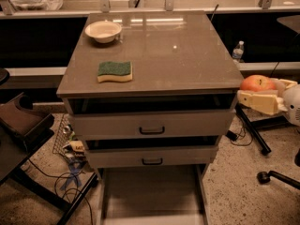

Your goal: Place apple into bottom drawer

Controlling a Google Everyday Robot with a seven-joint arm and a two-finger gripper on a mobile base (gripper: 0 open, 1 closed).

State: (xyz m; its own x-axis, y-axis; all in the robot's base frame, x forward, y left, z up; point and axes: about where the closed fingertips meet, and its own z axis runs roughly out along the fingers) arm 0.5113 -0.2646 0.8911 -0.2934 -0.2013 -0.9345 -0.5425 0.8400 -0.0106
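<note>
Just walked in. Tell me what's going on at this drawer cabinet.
The robot's gripper is out past the right side of the cabinet, just above the level of its top, shut on the apple. The bottom drawer is pulled open down near the floor, and the apple is not yet in it. A green sponge and a white bowl sit on the cabinet's top, away from the gripper.

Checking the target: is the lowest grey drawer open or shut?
Open: wide grey bottom drawer shows its floor. Cream gripper, right of the cabinet, holds round red apple.
</note>
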